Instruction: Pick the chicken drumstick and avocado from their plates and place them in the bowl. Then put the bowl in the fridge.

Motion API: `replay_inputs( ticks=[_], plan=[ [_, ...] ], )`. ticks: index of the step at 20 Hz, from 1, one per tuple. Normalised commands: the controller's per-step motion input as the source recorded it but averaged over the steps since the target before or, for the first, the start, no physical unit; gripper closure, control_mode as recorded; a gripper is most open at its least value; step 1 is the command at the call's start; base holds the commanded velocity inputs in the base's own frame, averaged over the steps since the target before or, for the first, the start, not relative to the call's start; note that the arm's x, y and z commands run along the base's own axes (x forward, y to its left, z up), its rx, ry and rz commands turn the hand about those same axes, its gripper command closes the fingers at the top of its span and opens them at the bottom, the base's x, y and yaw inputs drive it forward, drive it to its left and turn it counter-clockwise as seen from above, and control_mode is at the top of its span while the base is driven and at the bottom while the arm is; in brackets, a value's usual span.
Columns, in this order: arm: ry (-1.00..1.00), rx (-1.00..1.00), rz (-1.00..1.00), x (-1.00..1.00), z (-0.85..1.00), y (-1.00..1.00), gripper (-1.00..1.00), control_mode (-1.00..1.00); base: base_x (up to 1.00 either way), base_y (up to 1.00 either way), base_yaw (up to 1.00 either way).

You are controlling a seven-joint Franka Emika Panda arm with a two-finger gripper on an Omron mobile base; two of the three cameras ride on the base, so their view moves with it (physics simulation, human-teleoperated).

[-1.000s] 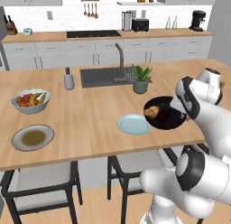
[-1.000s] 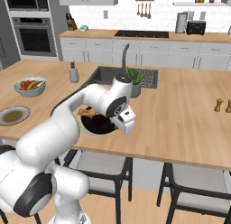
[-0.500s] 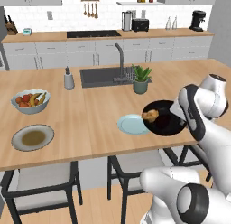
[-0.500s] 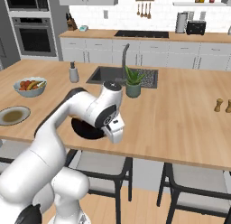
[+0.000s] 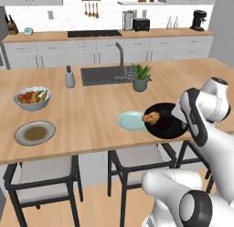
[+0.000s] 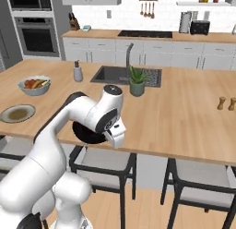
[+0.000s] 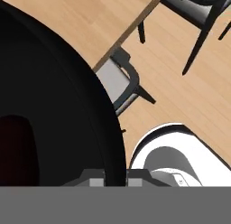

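My gripper (image 7: 115,178) is shut on the rim of the black bowl (image 5: 167,124), which I hold at the near edge of the island counter (image 5: 91,116). The golden-brown chicken drumstick (image 5: 151,116) lies in the bowl's left part. The avocado is hidden from me. In the hand view the bowl (image 7: 54,110) looms dark on the left, its rim between the fingertips. From the right base view the bowl (image 6: 86,133) peeks out behind my arm. The pale-blue plate (image 5: 128,120) lies just left of the bowl, and the grey plate (image 5: 34,132) sits far left. The fridge is out of view.
A pale fruit bowl (image 5: 31,98) stands at the left, with a soap dispenser (image 5: 69,77), sink (image 5: 107,75) and potted plant (image 5: 140,78) further back. Dark stools (image 5: 137,162) stand under the counter's near edge. Two small shakers (image 6: 227,103) sit at the right.
The bowl with the drumstick has come down and nearer to the counter's front edge, and my arm's upper links have swung down lower. The grip has stayed shut.
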Motion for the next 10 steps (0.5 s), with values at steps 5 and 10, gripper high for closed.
replay_inputs(
  ticks=[5, 10],
  plan=[
    [0.00, 0.00, 0.00, 0.00, 0.00, 0.00, 1.00, 1.00, -0.99, 0.05, 0.00],
    [0.00, 0.00, 0.00, 0.00, 0.00, 0.00, 1.00, 1.00, -0.46, 0.27, 0.10]
  ],
)
